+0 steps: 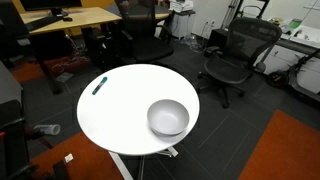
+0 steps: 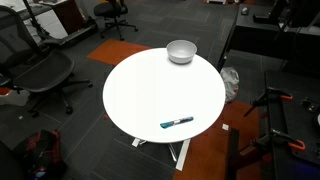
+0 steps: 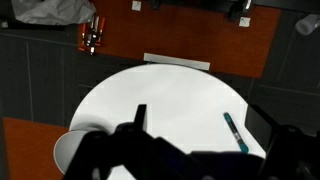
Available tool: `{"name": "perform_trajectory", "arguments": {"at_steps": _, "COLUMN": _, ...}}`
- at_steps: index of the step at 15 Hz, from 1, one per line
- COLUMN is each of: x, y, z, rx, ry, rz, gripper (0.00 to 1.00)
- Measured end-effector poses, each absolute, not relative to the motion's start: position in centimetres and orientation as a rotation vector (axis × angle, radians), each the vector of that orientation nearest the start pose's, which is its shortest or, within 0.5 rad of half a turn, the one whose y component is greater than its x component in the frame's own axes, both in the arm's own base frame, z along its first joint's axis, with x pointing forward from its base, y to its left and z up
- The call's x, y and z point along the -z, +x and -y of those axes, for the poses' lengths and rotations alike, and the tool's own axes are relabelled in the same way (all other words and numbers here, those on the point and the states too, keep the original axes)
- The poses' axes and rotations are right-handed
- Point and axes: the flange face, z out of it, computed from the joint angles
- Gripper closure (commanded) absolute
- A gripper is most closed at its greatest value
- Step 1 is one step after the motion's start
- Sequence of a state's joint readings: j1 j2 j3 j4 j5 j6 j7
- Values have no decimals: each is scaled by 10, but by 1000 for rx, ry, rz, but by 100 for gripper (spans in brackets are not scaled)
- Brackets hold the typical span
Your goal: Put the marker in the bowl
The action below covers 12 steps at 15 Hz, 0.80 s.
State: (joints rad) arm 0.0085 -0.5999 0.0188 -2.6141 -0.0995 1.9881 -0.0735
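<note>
The teal-blue marker [image 1: 99, 86] lies flat near the edge of the round white table [image 1: 120, 115]. It shows in both exterior views [image 2: 177, 123] and in the wrist view [image 3: 236, 132]. The light grey-white bowl [image 1: 168, 117] stands upright and empty on the opposite side of the table [image 2: 181, 51]; the wrist view shows part of it at the lower left [image 3: 66, 156]. My gripper [image 3: 200, 130] appears in the wrist view, as dark blurred fingers spread wide, open and empty, high above the table. The marker lies just inside the right finger.
Black office chairs [image 1: 232, 55] [image 2: 35, 72] stand around the table, and a wooden desk [image 1: 75, 20] is at the back. The floor has orange carpet patches [image 3: 180, 30] [image 2: 205, 155]. A black stand [image 2: 275, 105] is near the table's marker side.
</note>
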Motion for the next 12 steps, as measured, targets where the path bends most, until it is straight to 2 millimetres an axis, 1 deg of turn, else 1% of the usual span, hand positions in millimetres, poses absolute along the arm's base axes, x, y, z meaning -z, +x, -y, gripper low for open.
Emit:
{"name": "perform_trajectory", "arguments": {"at_steps": 6, "x": -441, "y": 357, "z": -4, "rx": -47, "ry": -3234, "rz": 225, "gripper": 0}}
{"name": "perform_trajectory", "arguments": {"at_steps": 7, "x": -441, "y": 357, "z": -4, "rx": -47, "ry": -3234, "rz": 225, "gripper": 8}}
{"name": "perform_trajectory", "arguments": {"at_steps": 11, "x": -442, "y": 358, "z": -5, "rx": -38, "ry": -3233, "rz": 235, "gripper": 0}}
{"name": "perform_trajectory", "arguments": {"at_steps": 12, "x": -442, "y": 361, "z": -7, "rx": -22, "ry": -3234, "rz": 255, "gripper": 0}}
